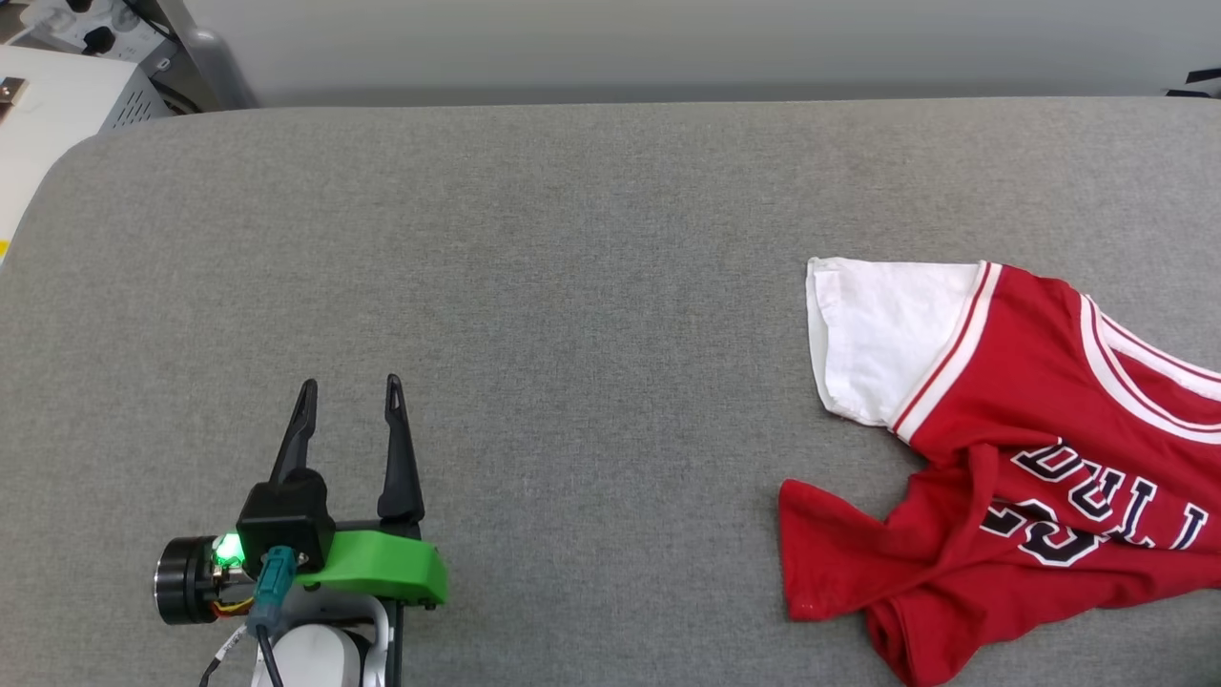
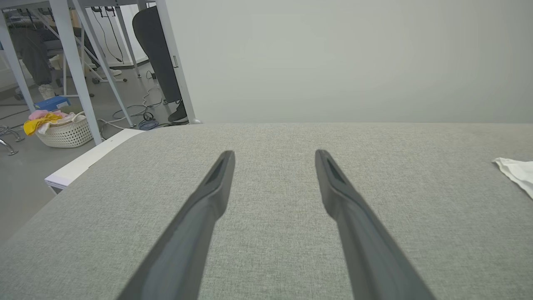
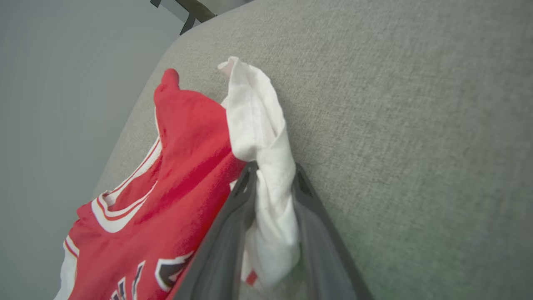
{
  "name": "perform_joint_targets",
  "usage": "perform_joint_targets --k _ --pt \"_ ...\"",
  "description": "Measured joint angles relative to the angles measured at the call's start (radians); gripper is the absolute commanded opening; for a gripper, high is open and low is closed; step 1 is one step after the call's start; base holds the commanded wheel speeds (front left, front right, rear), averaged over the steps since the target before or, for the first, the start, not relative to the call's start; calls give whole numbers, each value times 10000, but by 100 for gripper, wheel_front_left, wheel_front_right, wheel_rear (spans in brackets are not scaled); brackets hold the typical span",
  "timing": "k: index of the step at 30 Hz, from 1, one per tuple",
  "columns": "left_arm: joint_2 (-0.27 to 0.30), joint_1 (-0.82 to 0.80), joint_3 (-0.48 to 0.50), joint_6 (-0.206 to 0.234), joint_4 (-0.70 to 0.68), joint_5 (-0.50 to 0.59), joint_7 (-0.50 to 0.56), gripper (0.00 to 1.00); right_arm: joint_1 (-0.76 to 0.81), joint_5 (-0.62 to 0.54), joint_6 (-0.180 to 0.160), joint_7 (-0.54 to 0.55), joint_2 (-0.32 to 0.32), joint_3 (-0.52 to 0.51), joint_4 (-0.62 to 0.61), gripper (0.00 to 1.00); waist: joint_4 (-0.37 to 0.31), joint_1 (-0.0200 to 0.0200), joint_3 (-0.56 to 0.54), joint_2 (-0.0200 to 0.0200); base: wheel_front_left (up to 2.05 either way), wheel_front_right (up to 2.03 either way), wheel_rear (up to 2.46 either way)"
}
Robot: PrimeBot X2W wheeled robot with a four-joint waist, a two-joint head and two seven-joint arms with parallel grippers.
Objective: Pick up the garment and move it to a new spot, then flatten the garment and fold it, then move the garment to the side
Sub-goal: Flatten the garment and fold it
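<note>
Shirt [image 1: 1030, 429] lies crumpled on the table's [image 1: 572, 286] right side. Left gripper [image 1: 350, 386] wide apart, empty. Right gripper [image 3: 272, 175] straddles the white sleeve [image 3: 266, 125]; pinched or loose, can't tell. Risk: weak hold, sleeve slips out, shirt bunches worse

Long dark fingers [image 1: 398, 468], green bracket [image 1: 382, 565], teal connector [image 1: 274, 577]

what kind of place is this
Likely a robotics lab or workshop rather than a home: a grey padded table, metal frame legs, loose cables, and a basket of clothes for practice.
</note>
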Motion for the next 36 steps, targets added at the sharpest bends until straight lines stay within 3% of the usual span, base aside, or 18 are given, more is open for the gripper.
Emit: perform_joint_targets --k 4,8,11,15,19,24,29,36 --pt "-10 15 42 -13 13 50 0 100 -179 -1221 0 -44 -107 -232 -165 100 -52 0 -102 0 0 0 0" --pt "-21 62 73 -17 2 94 0 100 -58 -3816 0 -79 -222 -1942 -1707 100 -73 0 -191 0 0 0 0" --pt "-33 164 94 -46 -29 151 0 100 114 -5948 0 -98 416 -3298 -3586 100 -74 0 -236 0 0 0 0" --pt "-44 201 125 -58 -140 196 0 100 152 -7710 0 -111 1296 -3503 -5630 100 -84 0 -225 0 0 0 0" --pt "-40 201 119 -109 -291 297 0 100 117 -9143 0 46 1057 -2527 -7248 100 -78 0 -170 0 0 0 0" --pt "-40 196 40 -196 -385 359 0 100 -223 -9814 0 1356 29 -635 -8819 100 -13 0 -68 0 0 0 0" --pt "-44 153 -73 -240 -499 370 0 100 -889 -9580 0 3016 -1361 1515 -9306 100 97 0 157 0 0 0 0" --pt "-56 -120 -305 -265 -646 372 0 100 -2315 -7917 0 5883 -3304 4901 -9208 100 338 0 612 0 0 0 0"
